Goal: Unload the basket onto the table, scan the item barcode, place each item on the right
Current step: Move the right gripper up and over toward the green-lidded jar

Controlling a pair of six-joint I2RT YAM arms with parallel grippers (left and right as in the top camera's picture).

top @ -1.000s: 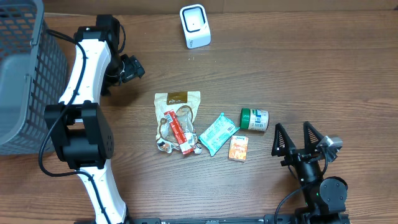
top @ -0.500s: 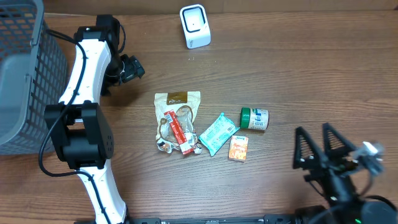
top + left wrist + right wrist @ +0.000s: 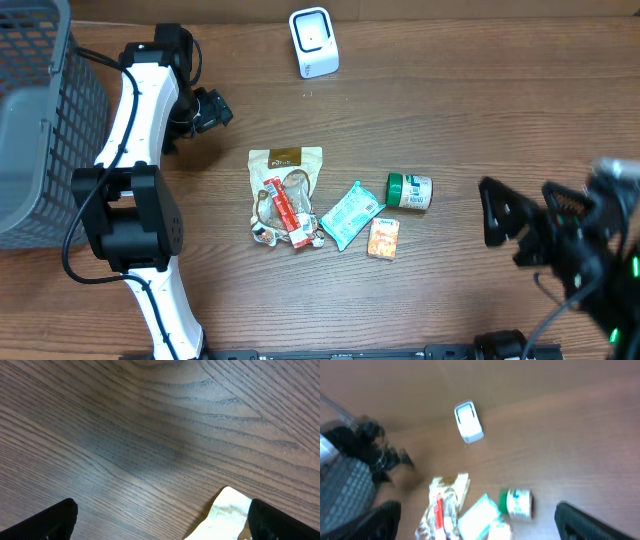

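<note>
The 5 items lie in a loose cluster near the middle of the wooden table (image 3: 480, 110), untouched by either arm. A tan pouch (image 3: 285, 165) sits at the cluster's 10 o'clock side. A red stick packet (image 3: 283, 206) lies across the pouch's lower half. At 3 o'clock of that packet is a teal packet (image 3: 350, 214), tilted. A small orange box (image 3: 383, 239) is just beside it at 4 o'clock. A green-lidded jar (image 3: 410, 191) lies on its side at the teal packet's 2 o'clock.

The white scanner (image 3: 313, 42) stands at 12 o'clock of the cluster, near the table's far edge and well apart from every item. A grey mesh basket (image 3: 35, 120) fills the 9 o'clock edge.

The left gripper (image 3: 212, 108) hangs at 10 o'clock of the pouch, between the pouch and the basket. Its jaws are spread wide and grasp nothing; its wrist view shows bare wood and only a corner of the pouch between the fingers (image 3: 55, 520).

The right gripper (image 3: 518, 205) is at 3 o'clock of the jar, apart from it, jaws released and empty. Its wrist view is blurred.
</note>
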